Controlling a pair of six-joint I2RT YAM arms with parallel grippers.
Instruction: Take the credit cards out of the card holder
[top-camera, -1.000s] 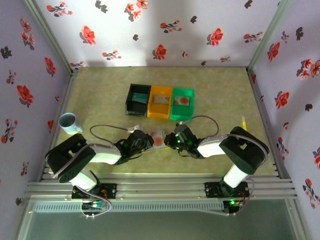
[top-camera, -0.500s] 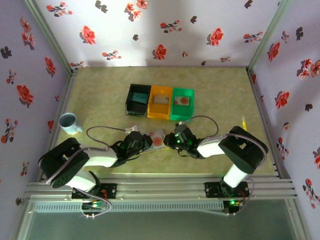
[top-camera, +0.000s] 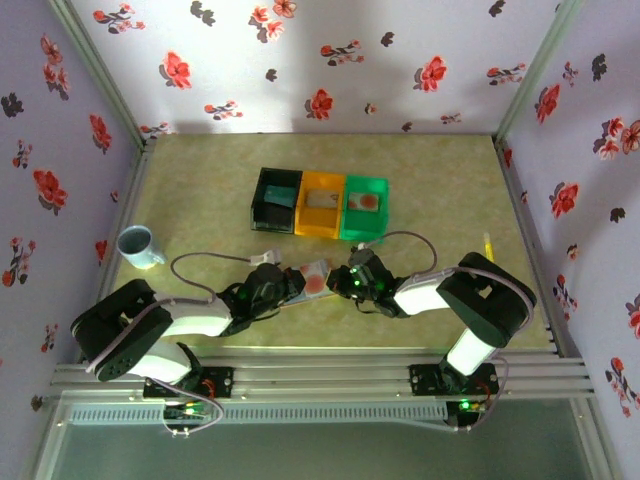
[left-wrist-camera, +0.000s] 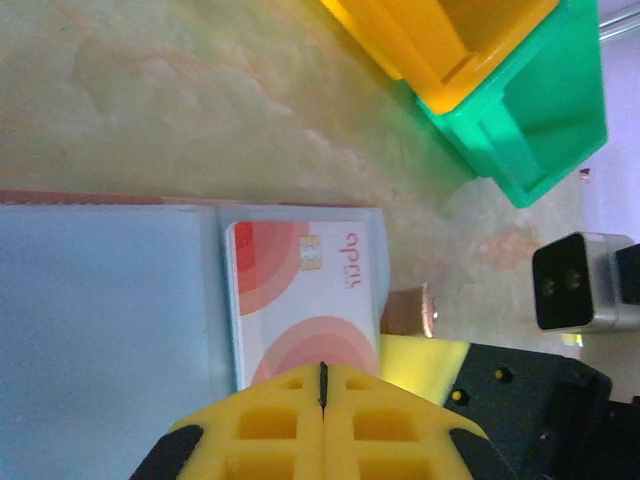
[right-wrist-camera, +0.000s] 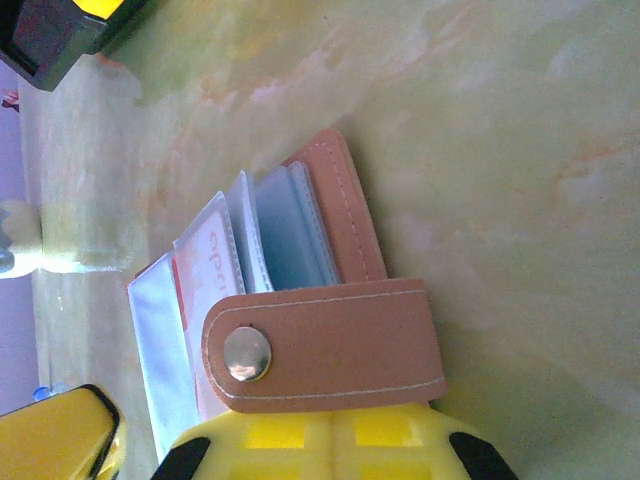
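Note:
The card holder (top-camera: 303, 270) lies open on the table between both grippers. Its blue-grey inside (left-wrist-camera: 100, 310) shows in the left wrist view, its brownish-pink cover (right-wrist-camera: 345, 215) and clasp tab (right-wrist-camera: 330, 355) in the right wrist view. A pale credit card (left-wrist-camera: 300, 290) with orange-red spots sits in a clear sleeve (top-camera: 316, 277). My left gripper (left-wrist-camera: 322, 372) is shut, tips over the card's near end, not pinching it. My right gripper (right-wrist-camera: 335, 430) is shut too, tips against the clasp tab's edge. From above, left gripper (top-camera: 296, 281) and right gripper (top-camera: 339, 281) face each other.
A black bin (top-camera: 275, 200), an orange bin (top-camera: 320, 205) and a green bin (top-camera: 363, 207) stand in a row behind the holder, each with something flat inside. A pale blue mug (top-camera: 138, 247) sits at the left. A thin yellow object (top-camera: 487, 245) lies at the right.
The left arm's elbow has swung left and down while its gripper stayed at the holder. The right arm and the holder have not visibly moved.

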